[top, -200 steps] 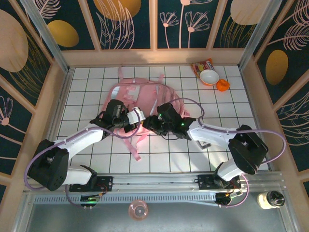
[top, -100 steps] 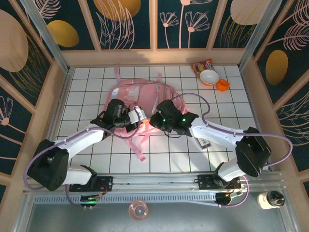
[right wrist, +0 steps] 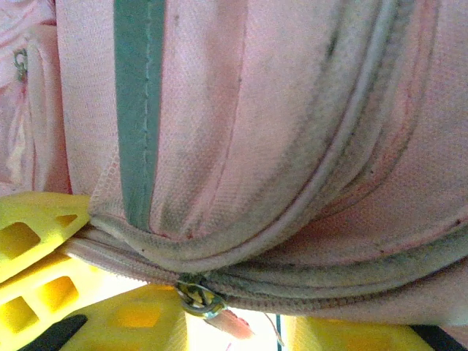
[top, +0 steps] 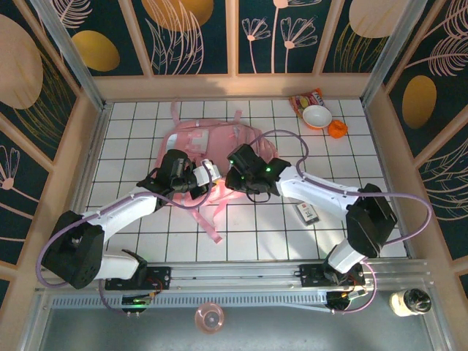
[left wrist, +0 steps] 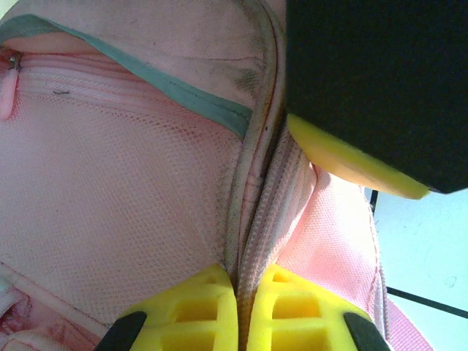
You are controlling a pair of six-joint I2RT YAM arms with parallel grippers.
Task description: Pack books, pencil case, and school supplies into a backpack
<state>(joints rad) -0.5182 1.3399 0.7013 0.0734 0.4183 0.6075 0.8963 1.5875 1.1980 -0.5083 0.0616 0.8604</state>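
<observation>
The pink backpack [top: 208, 139] lies at the middle of the tiled table. My left gripper [top: 213, 184] is at its near edge, shut on the zipper seam of the backpack [left wrist: 131, 190], which runs up from between the yellow fingers [left wrist: 190, 311]. My right gripper [top: 231, 180] is close beside it on the same edge. Its jaws stand apart under the backpack [right wrist: 278, 131], and the zipper slider [right wrist: 197, 298] with its pink pull hangs in the gap, unpinched. One of the school supplies, a small dark item with a white label [top: 307, 212], lies on the tiles to the right. The books and pencil case are out of view.
A red-orange snack packet [top: 306, 98], a white bowl [top: 316, 115] and a small orange object [top: 337, 129] sit at the far right corner. A loose pink strap [top: 208, 227] trails toward the near edge. Wooden walls [top: 88, 146] ring the table.
My right gripper has moved slightly right and farther away along the backpack's edge, staying beside the left gripper. This has uncovered the rest of the dark item. The left gripper keeps its hold.
</observation>
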